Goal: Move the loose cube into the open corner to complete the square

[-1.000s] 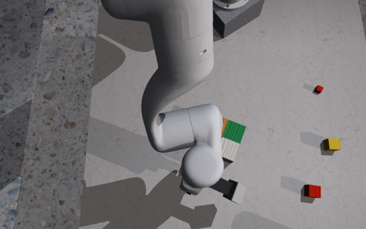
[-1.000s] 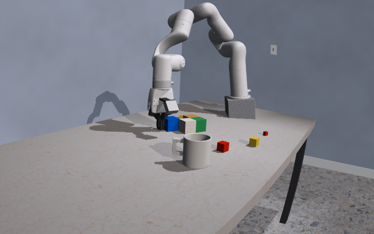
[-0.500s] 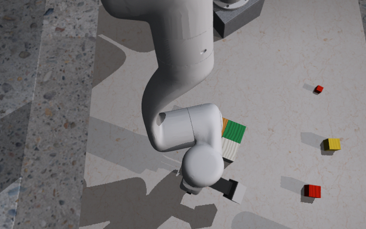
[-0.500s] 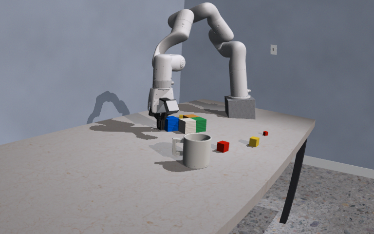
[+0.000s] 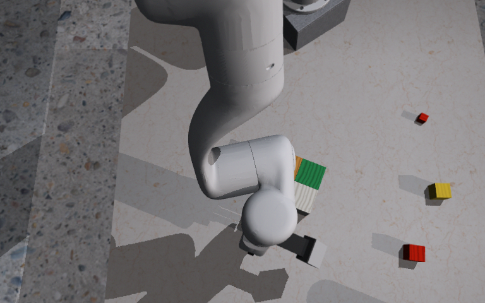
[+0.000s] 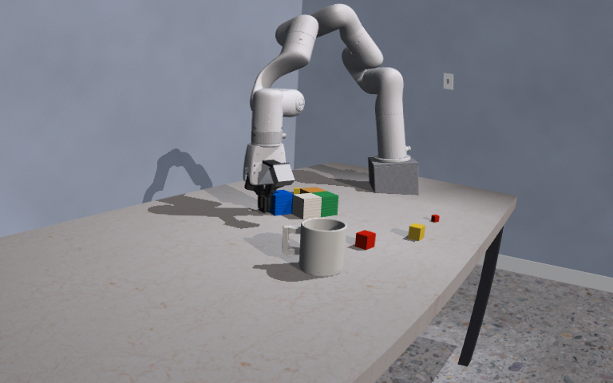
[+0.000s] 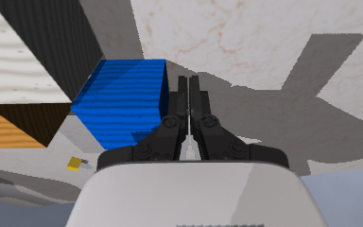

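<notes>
The blue loose cube sits on the table next to the white cube. The green cube and the orange cube complete the group. In the wrist view a thin wedge of table shows between the blue cube and the orange cube. My gripper is shut and empty, low at the table, with its fingers against the blue cube's outer side. In the top view the arm hides the blue cube and the fingers.
A grey mug stands in front of the cubes. A red cube, a yellow cube and a tiny red cube lie to the right. A small yellow piece lies behind the group. The arm's base block stands at the back.
</notes>
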`<state>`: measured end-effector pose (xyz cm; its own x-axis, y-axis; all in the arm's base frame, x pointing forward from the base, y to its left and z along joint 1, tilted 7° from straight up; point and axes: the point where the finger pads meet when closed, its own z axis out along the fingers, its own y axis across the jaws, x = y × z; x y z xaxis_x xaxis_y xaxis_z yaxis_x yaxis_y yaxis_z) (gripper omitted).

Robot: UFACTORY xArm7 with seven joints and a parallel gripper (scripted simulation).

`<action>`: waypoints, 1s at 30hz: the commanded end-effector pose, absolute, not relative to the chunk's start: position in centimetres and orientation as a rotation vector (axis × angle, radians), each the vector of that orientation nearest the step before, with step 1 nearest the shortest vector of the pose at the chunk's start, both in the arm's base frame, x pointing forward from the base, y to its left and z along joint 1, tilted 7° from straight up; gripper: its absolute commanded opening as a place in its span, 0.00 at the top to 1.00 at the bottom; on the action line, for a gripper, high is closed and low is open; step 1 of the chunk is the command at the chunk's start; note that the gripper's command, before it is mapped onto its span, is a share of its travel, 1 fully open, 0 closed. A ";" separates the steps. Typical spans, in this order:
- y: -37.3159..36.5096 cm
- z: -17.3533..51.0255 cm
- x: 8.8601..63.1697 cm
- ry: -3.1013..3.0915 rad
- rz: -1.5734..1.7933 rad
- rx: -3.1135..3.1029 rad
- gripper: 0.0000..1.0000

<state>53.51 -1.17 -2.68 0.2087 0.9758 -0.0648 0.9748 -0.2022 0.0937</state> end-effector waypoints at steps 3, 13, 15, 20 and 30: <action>-1.1 -2.5 53.5 1.906 0.018 2.349 1.00; -1.0 -2.6 53.1 1.906 0.018 2.349 1.00; -1.0 -2.6 53.0 1.906 0.018 2.349 1.00; -1.0 -2.6 52.8 1.906 0.018 2.349 1.00; -0.9 -2.6 52.3 1.906 0.018 2.349 1.00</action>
<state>52.36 -0.94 -2.79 0.2087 0.9758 -0.0648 0.9748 -0.2023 0.0937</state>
